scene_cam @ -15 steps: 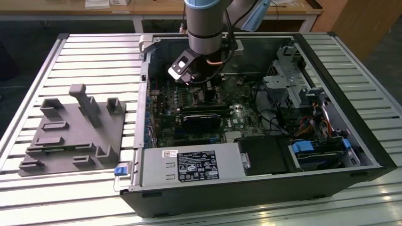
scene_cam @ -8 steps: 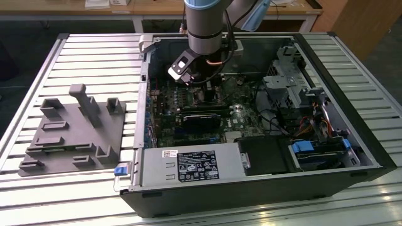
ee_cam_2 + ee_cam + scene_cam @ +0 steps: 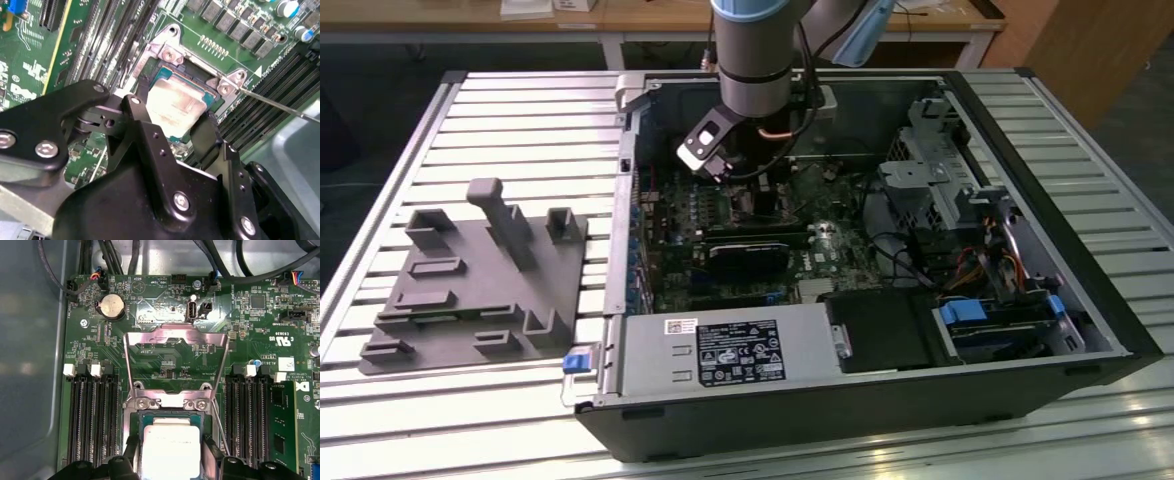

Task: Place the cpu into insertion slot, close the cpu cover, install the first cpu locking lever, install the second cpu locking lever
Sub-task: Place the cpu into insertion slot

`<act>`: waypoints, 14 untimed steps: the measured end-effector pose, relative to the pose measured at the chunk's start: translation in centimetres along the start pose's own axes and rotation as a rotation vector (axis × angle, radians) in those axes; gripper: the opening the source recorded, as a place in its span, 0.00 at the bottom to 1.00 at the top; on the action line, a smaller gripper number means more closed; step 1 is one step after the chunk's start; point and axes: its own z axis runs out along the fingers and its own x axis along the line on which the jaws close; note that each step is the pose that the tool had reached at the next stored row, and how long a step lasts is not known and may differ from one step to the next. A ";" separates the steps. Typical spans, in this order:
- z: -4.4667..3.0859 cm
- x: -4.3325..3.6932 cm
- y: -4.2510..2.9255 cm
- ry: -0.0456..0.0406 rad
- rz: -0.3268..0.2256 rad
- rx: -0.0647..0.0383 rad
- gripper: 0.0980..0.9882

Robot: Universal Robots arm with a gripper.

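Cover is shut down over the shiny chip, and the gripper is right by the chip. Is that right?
Not quite. The cover is open, swung back away from the chip with its window over bare board, as the first wrist view shows. The gripper is right by the chip.

Silvery cpu (image 3: 175,105), green motherboard (image 3: 250,325)

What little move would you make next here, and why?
Probably ease the tool straight up: the cpu already sits in the insertion slot between the open fingers, and the cpu cover lies flipped open, out of the way.
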 end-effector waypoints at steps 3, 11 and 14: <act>-0.01 0.00 0.00 -0.0001 0.000 0.000 0.57; -0.52 0.01 0.05 0.0002 0.000 0.000 0.57; -0.53 0.01 0.05 0.0000 0.000 0.000 0.57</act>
